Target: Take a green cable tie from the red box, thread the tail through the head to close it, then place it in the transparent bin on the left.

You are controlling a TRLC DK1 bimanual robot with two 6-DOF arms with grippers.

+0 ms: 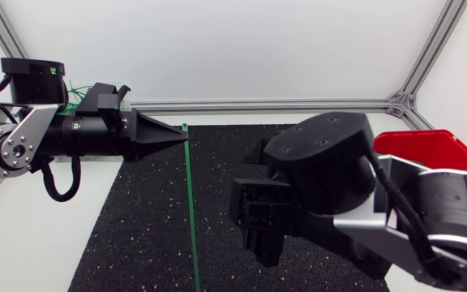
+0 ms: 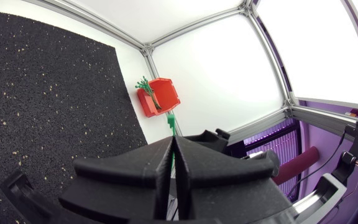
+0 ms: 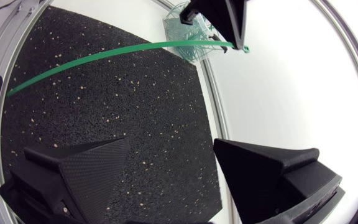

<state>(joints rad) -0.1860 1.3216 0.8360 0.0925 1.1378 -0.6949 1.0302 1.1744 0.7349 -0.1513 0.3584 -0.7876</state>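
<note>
Cable tie (image 1: 191, 212): one, green, pinched near its head by left gripper (image 1: 182, 136), strip running out over black mat (image 1: 136, 227). Right gripper (image 3: 171, 144) spread, over mat. One red box (image 1: 428, 146) beside mat. One clear bin (image 3: 191, 40) past mat's corner, possibly several ties inside.

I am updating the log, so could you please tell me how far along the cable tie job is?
Done: one green tie is out of the red box. In hand: the left gripper pinches it near its head; it is straight, not looped. The right gripper is open and empty. Left: threading the tail through the head, then dropping it in the clear bin.
</note>
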